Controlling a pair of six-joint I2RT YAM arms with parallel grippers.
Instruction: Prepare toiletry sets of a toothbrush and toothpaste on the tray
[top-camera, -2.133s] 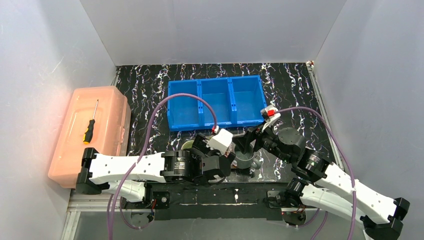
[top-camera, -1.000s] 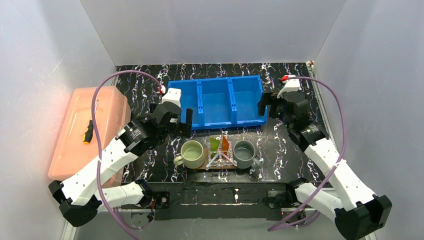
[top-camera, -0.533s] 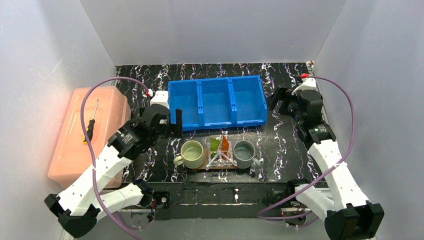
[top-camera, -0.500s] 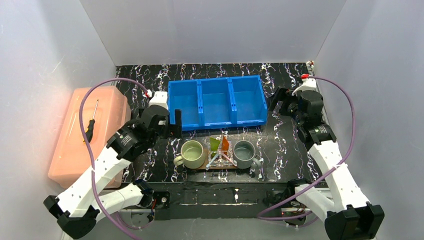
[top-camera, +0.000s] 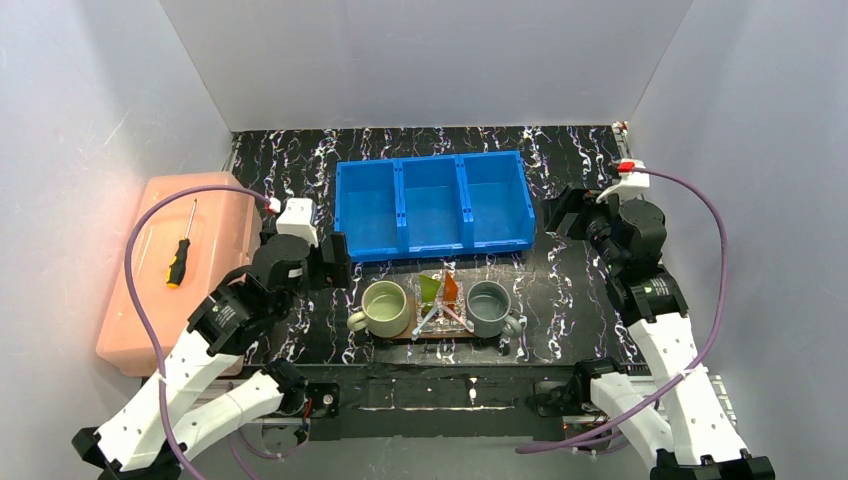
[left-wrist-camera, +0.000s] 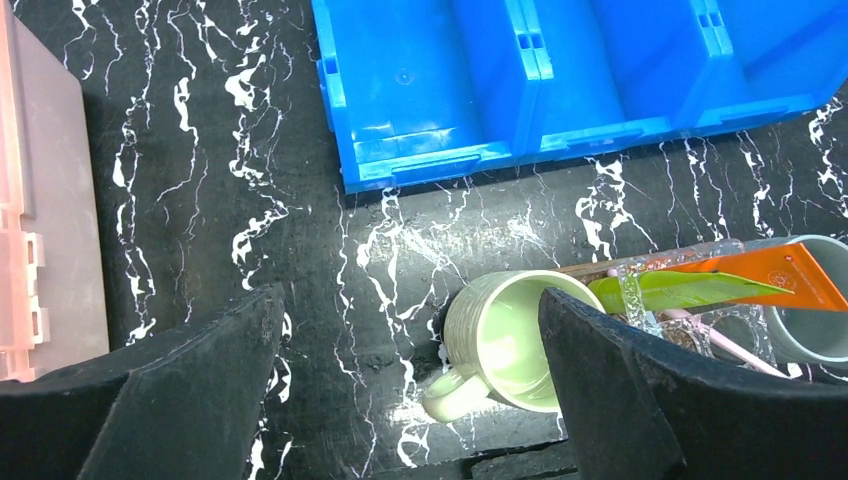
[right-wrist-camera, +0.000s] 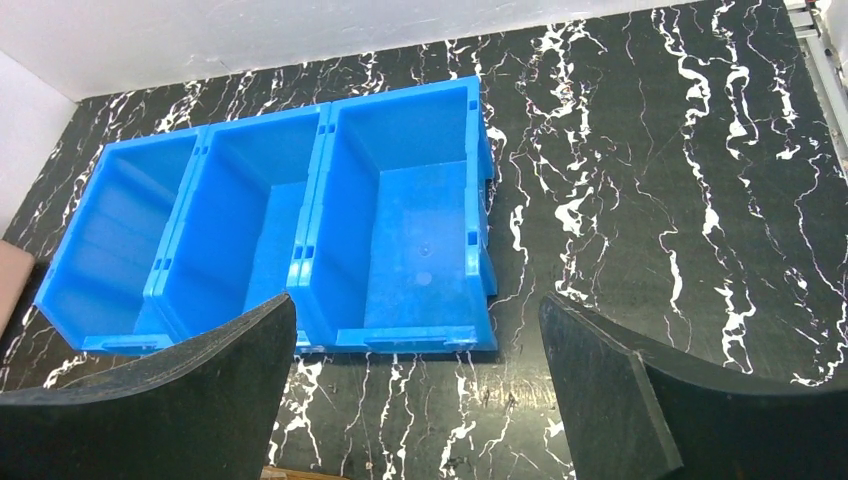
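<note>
Top external view: both arms have pulled back from the tray (top-camera: 440, 336), left pincer (top-camera: 328, 262) and right pincer (top-camera: 558, 212) wide and empty. Toothbrushes (top-camera: 440, 314) and tubes (top-camera: 429, 288) sit on it between the mugs (top-camera: 386, 308), so the sets look finished.

The top view looks down from above and behind the arm bases, covering the whole bench (top-camera: 590, 160). The left wrist view looks steeply down, close, past the left tool (left-wrist-camera: 410, 300), at the left end of the blue bin (left-wrist-camera: 560, 80) and the green mug (left-wrist-camera: 505, 340). The right wrist view, past the right tool (right-wrist-camera: 417, 305), tilts forward over the entire bin. All 3 share that bin.
</note>
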